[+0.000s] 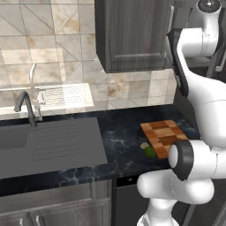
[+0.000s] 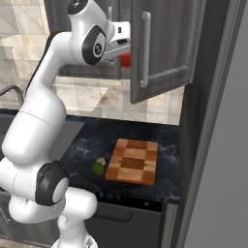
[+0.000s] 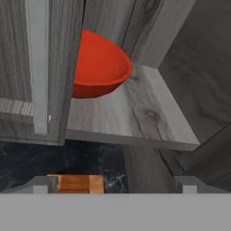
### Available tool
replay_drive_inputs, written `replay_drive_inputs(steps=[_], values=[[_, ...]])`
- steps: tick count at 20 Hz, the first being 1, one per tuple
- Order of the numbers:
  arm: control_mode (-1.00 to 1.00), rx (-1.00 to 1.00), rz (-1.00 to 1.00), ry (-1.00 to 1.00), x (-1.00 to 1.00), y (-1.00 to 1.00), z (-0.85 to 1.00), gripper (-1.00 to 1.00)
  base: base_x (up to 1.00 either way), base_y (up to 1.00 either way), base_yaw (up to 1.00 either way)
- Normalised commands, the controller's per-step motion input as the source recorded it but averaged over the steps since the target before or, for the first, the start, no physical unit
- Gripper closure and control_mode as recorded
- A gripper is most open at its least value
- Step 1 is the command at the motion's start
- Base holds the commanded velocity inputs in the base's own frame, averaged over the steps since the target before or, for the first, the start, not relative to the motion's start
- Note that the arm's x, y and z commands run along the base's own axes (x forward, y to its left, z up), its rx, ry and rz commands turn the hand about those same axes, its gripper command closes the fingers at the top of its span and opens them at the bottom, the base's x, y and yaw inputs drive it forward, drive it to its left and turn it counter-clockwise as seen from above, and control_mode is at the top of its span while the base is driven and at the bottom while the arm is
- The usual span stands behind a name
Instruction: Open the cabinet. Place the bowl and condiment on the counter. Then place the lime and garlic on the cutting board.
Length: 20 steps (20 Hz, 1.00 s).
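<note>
The cabinet [image 2: 162, 48] has its right door swung open, and its left door [image 3: 27, 67] with the silver bar handle stands shut. The red bowl [image 3: 97, 67] sits on the inner shelf [image 3: 144, 117], its left part hidden by the shut door; it also peeks out as the bowl [image 2: 126, 60]. My gripper [image 3: 116, 186] hovers open and empty in front of the shelf, above the bowl's level. On the counter [image 2: 87, 145] lies the cutting board [image 2: 133, 162], with the lime [image 2: 98, 168] and garlic [image 2: 100, 161] just left of it. The condiment is hidden.
A grey sink with drainboard [image 1: 53, 141] and a faucet [image 1: 26, 106] lie to the left on the worktop. A tall dark panel [image 2: 213, 121] rises close on the right of the board. My own white arm [image 2: 43, 111] stands in front of the counter.
</note>
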Motion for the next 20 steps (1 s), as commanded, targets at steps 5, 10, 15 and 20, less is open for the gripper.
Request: replay_drive_inputs(steps=[5, 10, 15, 20], values=[[-1.00, 0.04, 0.00, 0.00, -0.13, -0.53, -0.05, -1.00, 0.00, 0.00, 0.00], [-1.00, 0.01, 0.00, 0.00, -0.09, -0.46, 0.00, -1.00, 0.00, 0.00, 0.00], [-1.00, 0.00, 0.00, 0.00, -0.02, -0.43, -0.03, -1.00, 0.00, 0.00, 0.00], [-1.00, 0.01, 0.00, 0.00, 0.00, -0.44, -0.04, -1.00, 0.00, 0.00, 0.00]])
